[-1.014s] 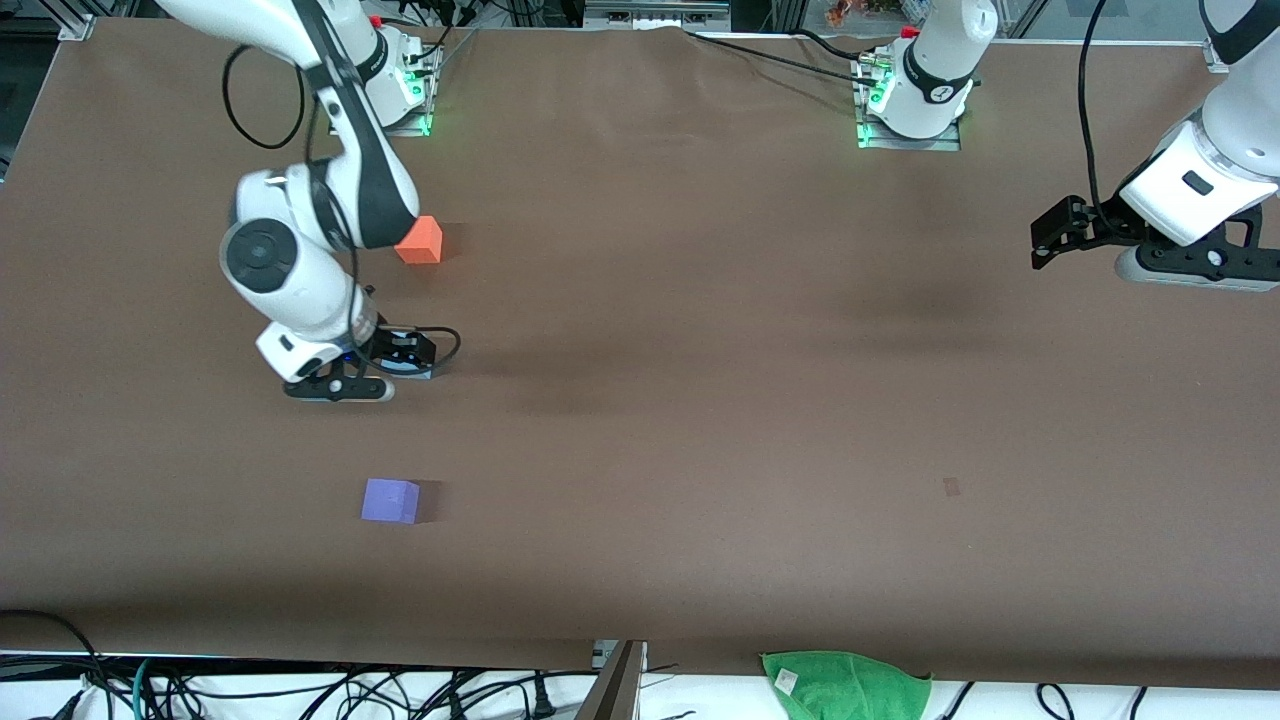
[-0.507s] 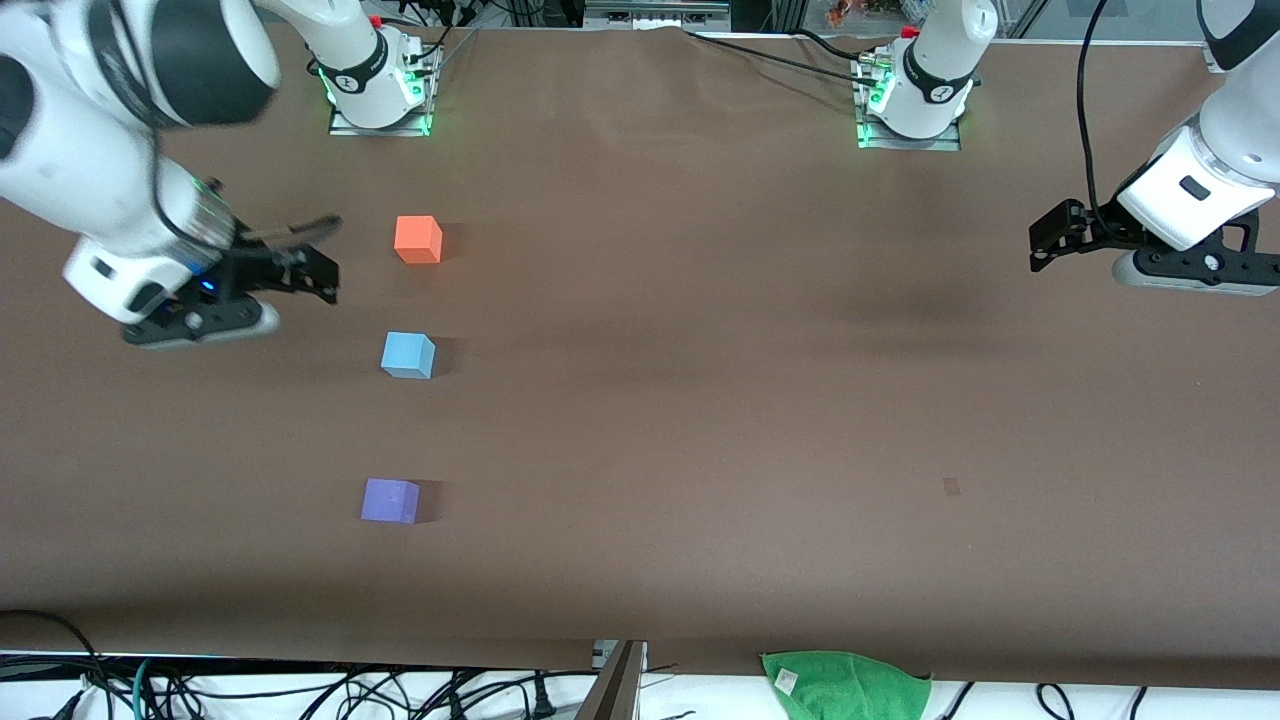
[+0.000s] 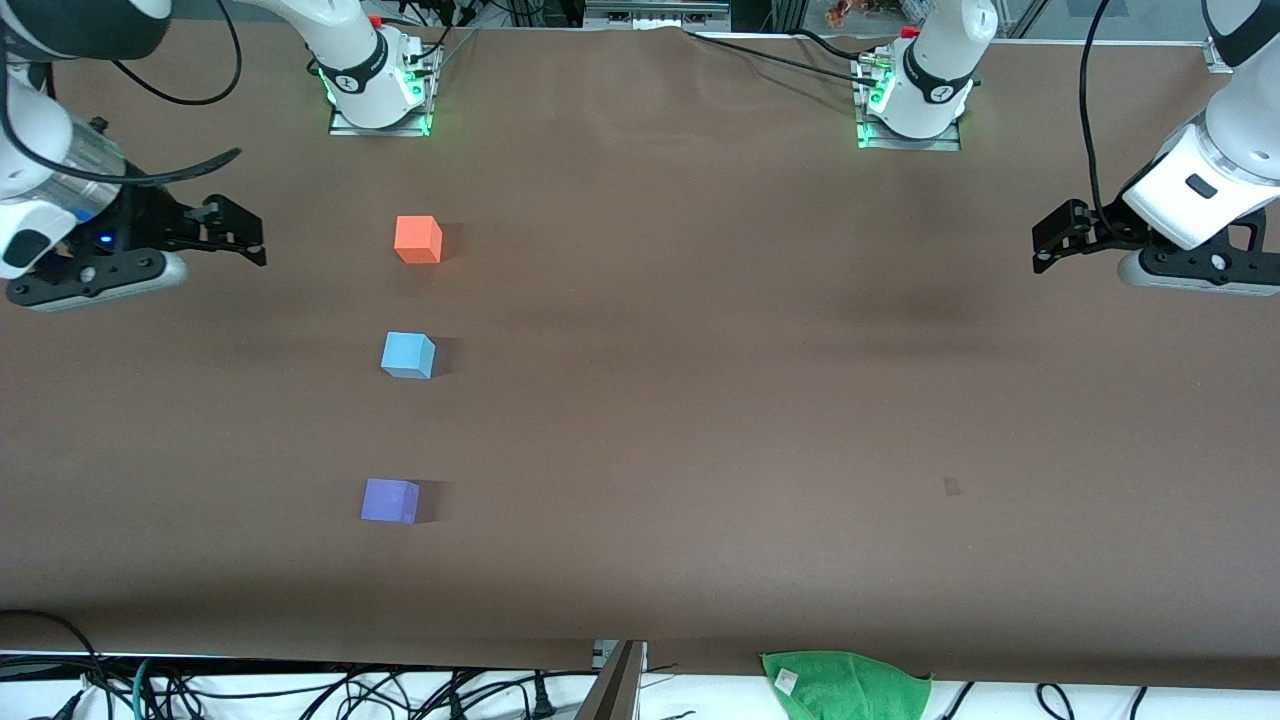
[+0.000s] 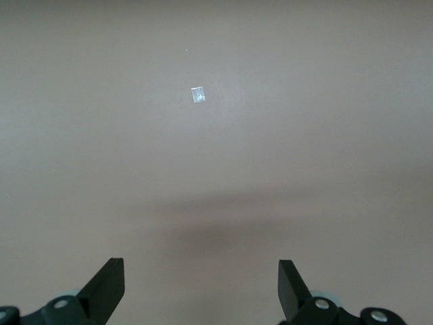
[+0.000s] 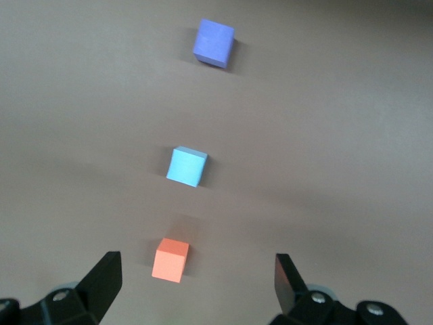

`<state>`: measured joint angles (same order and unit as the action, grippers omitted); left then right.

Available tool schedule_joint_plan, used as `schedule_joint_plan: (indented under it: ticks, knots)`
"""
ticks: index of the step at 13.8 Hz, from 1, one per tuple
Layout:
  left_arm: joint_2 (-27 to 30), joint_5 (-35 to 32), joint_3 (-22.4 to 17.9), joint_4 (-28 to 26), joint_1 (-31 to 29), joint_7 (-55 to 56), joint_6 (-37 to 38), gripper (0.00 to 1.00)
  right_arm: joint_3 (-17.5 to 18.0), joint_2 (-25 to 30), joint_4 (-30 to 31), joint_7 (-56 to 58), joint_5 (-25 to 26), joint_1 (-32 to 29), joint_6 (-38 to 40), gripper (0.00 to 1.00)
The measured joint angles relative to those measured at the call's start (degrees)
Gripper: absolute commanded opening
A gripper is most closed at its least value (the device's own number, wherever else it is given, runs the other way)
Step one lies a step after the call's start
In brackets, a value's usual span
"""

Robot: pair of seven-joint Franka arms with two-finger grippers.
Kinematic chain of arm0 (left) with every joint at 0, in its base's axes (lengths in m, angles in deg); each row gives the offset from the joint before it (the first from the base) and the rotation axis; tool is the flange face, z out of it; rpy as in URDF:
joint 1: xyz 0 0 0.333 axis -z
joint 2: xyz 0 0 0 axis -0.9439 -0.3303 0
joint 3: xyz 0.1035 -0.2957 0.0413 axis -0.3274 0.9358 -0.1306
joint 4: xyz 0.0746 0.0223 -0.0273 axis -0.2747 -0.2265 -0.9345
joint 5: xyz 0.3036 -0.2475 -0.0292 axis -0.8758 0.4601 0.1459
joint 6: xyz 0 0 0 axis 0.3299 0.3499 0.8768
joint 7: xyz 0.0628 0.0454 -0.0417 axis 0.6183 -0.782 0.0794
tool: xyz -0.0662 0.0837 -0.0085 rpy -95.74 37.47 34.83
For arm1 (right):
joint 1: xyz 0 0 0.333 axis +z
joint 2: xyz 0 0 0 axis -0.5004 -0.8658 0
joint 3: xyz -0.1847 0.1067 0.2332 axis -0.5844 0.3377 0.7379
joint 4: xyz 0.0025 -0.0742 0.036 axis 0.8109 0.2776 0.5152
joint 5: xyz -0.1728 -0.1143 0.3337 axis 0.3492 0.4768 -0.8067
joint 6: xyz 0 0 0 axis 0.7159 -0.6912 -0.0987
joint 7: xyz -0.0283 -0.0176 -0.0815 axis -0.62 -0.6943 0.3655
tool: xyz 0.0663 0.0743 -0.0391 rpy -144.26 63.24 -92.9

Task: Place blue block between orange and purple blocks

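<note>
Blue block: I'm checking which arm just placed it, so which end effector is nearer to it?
Right. The right end effector is open at its own end of the table, near the blue block; the left end effector waits open at the table's left-arm end.

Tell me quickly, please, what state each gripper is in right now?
Left gripper: open, holding nothing, over bare table.
Right gripper: open, holding nothing, beside the orange block.

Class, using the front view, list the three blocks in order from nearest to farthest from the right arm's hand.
1. The orange block, beside the right hand and closest to the robots' bases.
2. The blue block, in the middle of the row, nearer the front camera.
3. The purple block, nearest the front camera.
</note>
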<state>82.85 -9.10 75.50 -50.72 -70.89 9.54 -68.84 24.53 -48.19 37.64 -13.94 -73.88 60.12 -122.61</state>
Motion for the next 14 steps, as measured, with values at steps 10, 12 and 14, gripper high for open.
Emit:
schedule_joint_plan:
  ticks: [10, 12, 14]
  knots:
    - [-0.18, 0.00, -0.05, 0.50, 0.00, 0.00, 0.01, 1.00, 19.38, 6.71, 4.70, 0.21, 0.00, -20.61, 2.54, 1.00]
    - [-0.21, 0.00, -0.05, 0.61, 0.00, 0.00, 0.05, 1.00, 20.00, 8.30, 5.94, -0.26, 0.29, -21.19, 2.04, 1.00]
    - [-0.25, 0.00, -0.06, 0.64, 0.00, 0.00, 0.32, 1.00, 20.51, 8.44, 5.50, -2.23, 1.08, -21.18, 1.87, 1.00]
